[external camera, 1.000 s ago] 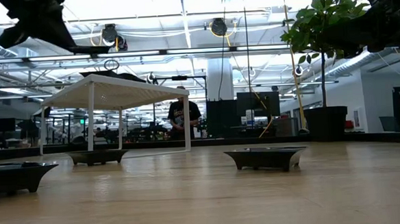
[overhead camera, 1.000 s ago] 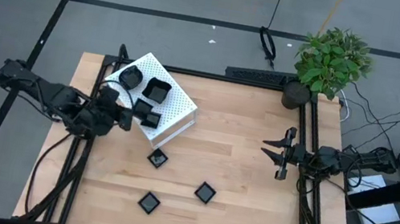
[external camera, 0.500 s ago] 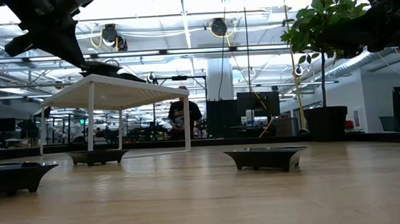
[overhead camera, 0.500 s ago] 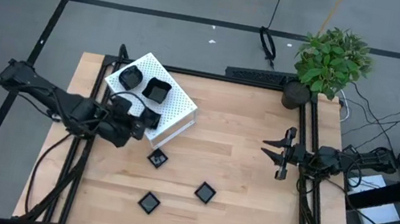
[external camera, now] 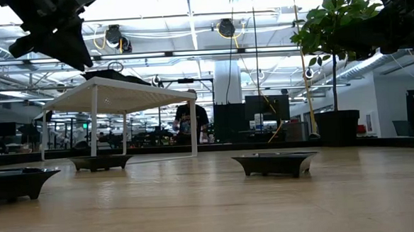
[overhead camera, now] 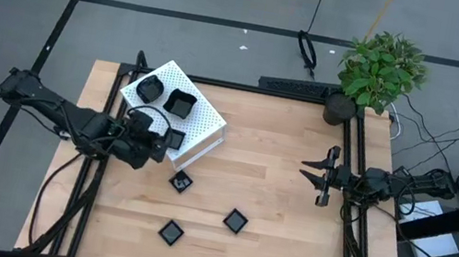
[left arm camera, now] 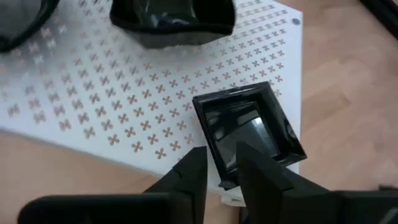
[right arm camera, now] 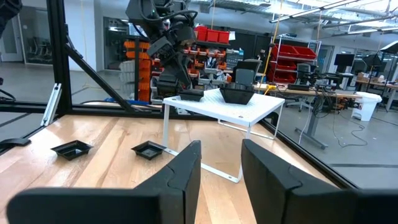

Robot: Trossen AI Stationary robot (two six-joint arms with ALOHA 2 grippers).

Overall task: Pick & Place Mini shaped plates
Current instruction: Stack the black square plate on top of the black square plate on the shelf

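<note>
High view: left gripper (overhead camera: 162,139) sat at mid-left of frame, over the lower edge of the white perforated box (overhead camera: 204,122), right by a square plate (overhead camera: 174,137) there; two more plates, one rounded (overhead camera: 150,88) and one square (overhead camera: 180,103), lay on the box top toward upper left. Three loose mini plates on the wood table (overhead camera: 288,222): one (overhead camera: 180,181) just below the box, one (overhead camera: 236,220) center-low, one (overhead camera: 170,230) lower left of center. Right gripper (overhead camera: 319,176) waited at mid-right, well apart from all plates, fingers spread, nothing in them. Low view: left arm (external camera: 50,28) dark in upper left above the box (external camera: 124,92); three dishes on the table, at far left (external camera: 15,181), left of center (external camera: 101,162) and center-right (external camera: 275,162); a person stood in the room behind. Left wrist view: fingers (left arm camera: 194,180) slightly parted, w/ a narrow gap, just short of the square plate (left arm camera: 249,130) at the box corner, near its rim; contact unclear, nothing clamped. Another dish (left arm camera: 174,18) at top of frame. Right wrist view: fingers (right arm camera: 186,171) apart, empty; box (right arm camera: 224,106) w/ dishes mid-frame, two plates (right arm camera: 73,149) (right arm camera: 149,149) at left on the table.
</note>
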